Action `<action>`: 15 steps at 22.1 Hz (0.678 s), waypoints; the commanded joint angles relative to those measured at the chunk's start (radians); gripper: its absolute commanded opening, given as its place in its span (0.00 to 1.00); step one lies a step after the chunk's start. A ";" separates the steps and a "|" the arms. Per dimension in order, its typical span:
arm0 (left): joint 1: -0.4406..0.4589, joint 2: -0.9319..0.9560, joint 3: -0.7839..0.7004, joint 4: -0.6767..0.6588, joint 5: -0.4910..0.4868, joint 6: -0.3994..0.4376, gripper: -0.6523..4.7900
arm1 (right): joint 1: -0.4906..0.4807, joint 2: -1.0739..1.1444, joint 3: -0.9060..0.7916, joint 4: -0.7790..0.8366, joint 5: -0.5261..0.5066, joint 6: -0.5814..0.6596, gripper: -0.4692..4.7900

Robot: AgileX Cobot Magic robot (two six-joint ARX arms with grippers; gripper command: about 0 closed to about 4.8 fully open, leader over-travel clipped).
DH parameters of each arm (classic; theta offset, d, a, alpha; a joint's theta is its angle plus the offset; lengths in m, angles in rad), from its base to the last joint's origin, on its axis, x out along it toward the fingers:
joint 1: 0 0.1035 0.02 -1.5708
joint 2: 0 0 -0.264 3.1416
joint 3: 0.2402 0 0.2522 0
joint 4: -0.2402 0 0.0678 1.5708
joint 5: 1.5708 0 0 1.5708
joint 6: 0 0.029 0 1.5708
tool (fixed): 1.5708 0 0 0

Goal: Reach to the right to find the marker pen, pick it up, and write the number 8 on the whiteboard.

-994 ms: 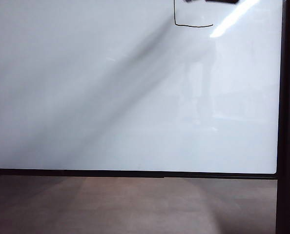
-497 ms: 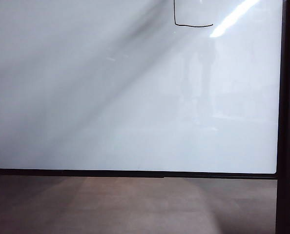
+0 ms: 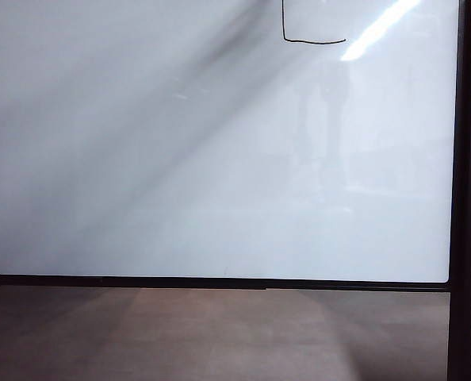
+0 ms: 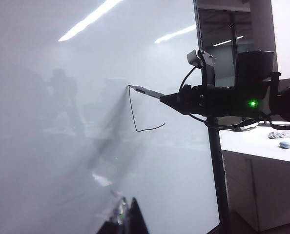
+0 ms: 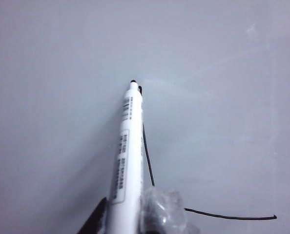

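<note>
Pinching the marker pen (image 5: 127, 156) between its dark fingers, the right tool (image 5: 123, 222) sits at the near edge of its own wrist view, with some crinkled clear film (image 5: 162, 209) beside the pen's barrel. The pen's tip meets the whiteboard (image 5: 62, 73) at the upper end of a thin black stroke. That stroke, the unfinished number 8 (image 5: 147, 156), runs down from the tip and then turns into a line along the bottom.

From the left wrist view, the left tool (image 4: 128, 217) shows only as a dark tip low in the frame, and it is pressed together. Farther off, the right arm (image 4: 233, 97) holds the pen level against the board. Beyond the board's frame stands a white tabletop (image 4: 257, 141).
</note>
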 commanded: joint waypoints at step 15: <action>0.000 0.000 0.003 0.012 0.000 0.000 0.11 | -0.053 -0.013 0.005 -0.029 0.035 0.005 0.08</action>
